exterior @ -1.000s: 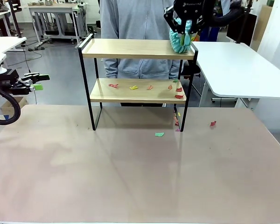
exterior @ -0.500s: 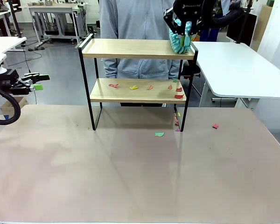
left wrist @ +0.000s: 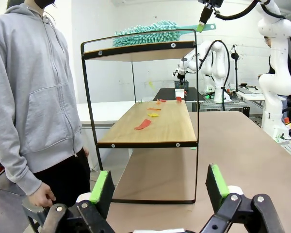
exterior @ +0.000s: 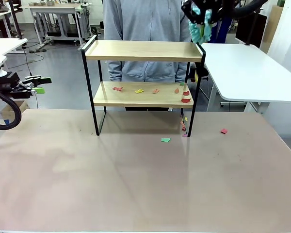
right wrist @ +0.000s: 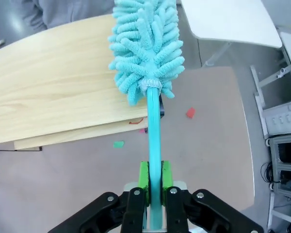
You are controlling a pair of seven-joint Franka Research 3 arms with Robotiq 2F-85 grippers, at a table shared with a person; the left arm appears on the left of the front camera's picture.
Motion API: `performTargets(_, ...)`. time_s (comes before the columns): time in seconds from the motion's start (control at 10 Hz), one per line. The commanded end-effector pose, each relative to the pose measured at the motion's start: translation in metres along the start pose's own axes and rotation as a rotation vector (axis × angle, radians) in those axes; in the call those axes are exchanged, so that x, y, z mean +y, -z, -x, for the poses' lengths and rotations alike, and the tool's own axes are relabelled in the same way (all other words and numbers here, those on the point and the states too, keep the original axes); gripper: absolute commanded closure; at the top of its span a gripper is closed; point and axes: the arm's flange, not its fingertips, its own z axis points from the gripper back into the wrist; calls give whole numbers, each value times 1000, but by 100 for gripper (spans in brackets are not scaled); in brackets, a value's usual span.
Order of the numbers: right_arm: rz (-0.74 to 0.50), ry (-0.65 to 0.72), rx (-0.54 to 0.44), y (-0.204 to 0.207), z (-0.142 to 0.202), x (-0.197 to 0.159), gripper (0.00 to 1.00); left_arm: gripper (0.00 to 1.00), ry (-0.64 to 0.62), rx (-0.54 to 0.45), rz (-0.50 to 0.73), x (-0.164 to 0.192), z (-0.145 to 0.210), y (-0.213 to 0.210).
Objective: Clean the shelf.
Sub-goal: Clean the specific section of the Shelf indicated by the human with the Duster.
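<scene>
You see the shelf [exterior: 143, 51] in the upper middle of the front view. It stands on the counter [exterior: 136, 184], and a person [exterior: 143, 19] is just behind it. The right gripper [exterior: 202, 13] is in the upper right of the frame, clenched on the thin handle of a teal duster [exterior: 202, 30] — in the right wrist view the green pads [right wrist: 143, 180] press the handle from 2 sides. The fluffy head is at the right end of the top board; if it touches the wood, you cannot tell. Small coloured paper scraps [exterior: 138, 91] lie on the lower board. On the counter near the right front leg lie a green scrap [exterior: 165, 140] and, farther right, a red scrap [exterior: 223, 131]. The left gripper [exterior: 41, 85] is at the left edge of the frame, well apart from the shelf — its fingers are spread and grasp nothing.
</scene>
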Motion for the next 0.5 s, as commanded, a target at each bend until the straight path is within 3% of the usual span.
performTargets(0.0, -116, -71, -9, -2, 6, -10, 87, 0, 13, -4, -3, -1, -3, 0)
performTargets(0.4, -332, -268, 17, -19, 16, -10, 87, 0, 13, -4, -3, -1, -3, 0)
